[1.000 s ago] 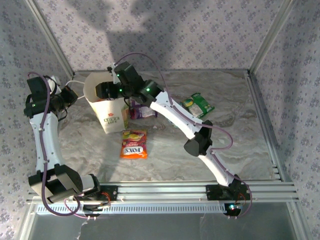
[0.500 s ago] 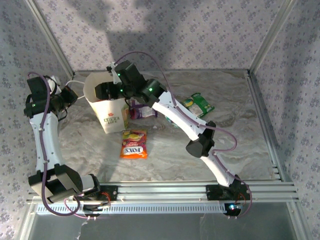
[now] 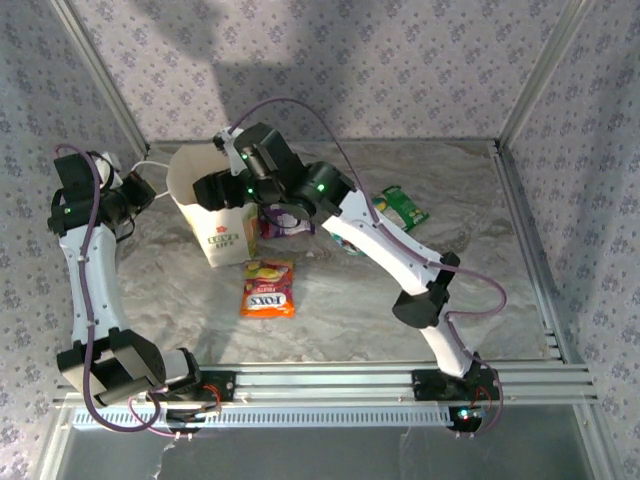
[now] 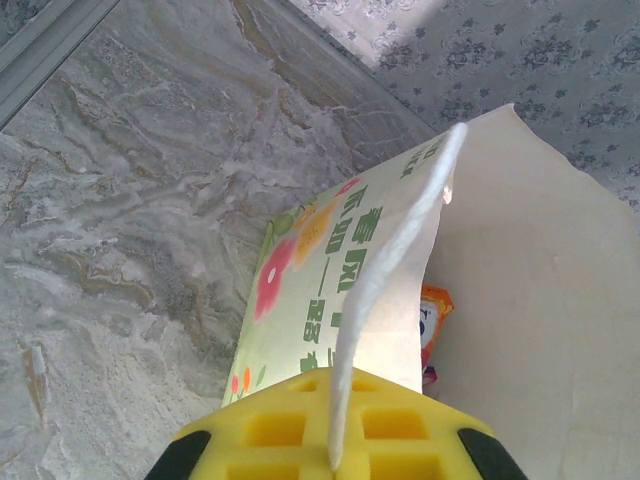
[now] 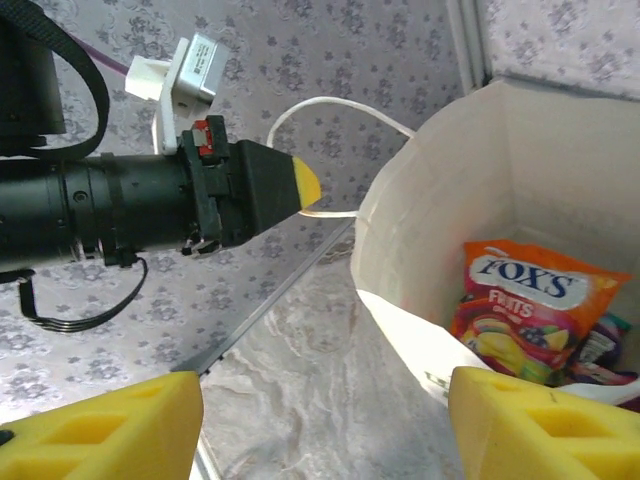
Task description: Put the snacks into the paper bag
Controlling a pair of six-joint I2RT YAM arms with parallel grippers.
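**A:** left gripper (image 4: 335, 440) pinched tight on the cord handle of the white flower-print paper bag (image 4: 300, 290), right gripper (image 5: 325, 420) spread wide and empty by its mouth

**B:** flat shiny orange FOX'S packet (image 3: 268, 290) at the bag's 6 o'clock looks light and slippery, I'd grab an edge

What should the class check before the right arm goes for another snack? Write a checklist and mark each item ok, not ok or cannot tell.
1. Bag upright with its mouth open: ok. The paper bag stands, and the left gripper is shut on its cord handle.
2. Right gripper empty: ok. The right gripper is open above the bag mouth with nothing between its fingers.
3. A snack is inside: ok. A FOX'S packet lies in the bag.
4. All snacks bagged: not ok. A second FOX'S packet, a purple packet and a green packet lie on the table.
5. Purple packet free to grasp: cannot tell. The right arm covers part of it.
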